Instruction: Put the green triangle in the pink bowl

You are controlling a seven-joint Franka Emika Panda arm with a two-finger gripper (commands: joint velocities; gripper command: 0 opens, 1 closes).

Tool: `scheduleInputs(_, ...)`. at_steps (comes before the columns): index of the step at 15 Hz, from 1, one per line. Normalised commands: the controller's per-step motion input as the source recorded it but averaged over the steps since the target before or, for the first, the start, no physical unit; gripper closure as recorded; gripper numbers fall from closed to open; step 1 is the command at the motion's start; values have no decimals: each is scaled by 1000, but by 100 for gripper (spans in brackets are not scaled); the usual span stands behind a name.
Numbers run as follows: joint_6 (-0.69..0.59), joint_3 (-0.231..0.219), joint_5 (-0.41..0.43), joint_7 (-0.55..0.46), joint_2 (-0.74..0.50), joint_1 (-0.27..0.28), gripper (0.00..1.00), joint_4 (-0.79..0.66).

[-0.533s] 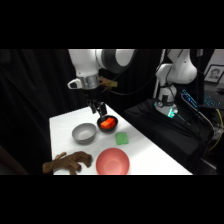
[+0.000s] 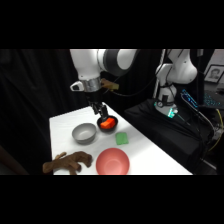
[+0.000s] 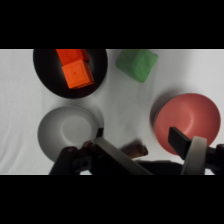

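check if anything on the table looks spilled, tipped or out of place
Nothing looks spilled or tipped. The grey bowl, the pink bowl and the dark bowl holding orange blocks all sit upright. The green triangle lies flat on the table between them. One oddity: a brown plush toy sprawls at the table's near edge.

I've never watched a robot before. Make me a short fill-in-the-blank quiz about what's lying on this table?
1. The small bright green flat triangle lies on the white table, not in any ____.
2. The orange blocks sit inside the small ____ bowl.
3. The round grey bowl holds ____.
4. The largest bowl is the wide shallow one coloured ____.

Missing words: bowl; dark; nothing; pink
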Motion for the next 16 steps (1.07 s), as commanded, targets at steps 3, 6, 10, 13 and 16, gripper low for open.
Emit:
scheduleInputs(3, 272, 12, 4, 306, -199, 37, 0, -321)
scheduleInputs(6, 279, 13, 22, 254, -217, 42, 0, -366)
scheduleInputs(10, 269, 11, 47, 201, -267, 36, 0, -388)
scheduleInputs(13, 258, 11, 73, 164, -305, 30, 0, -397)
scheduleInputs(16, 235, 18, 92, 136, -282, 31, 0, -359)
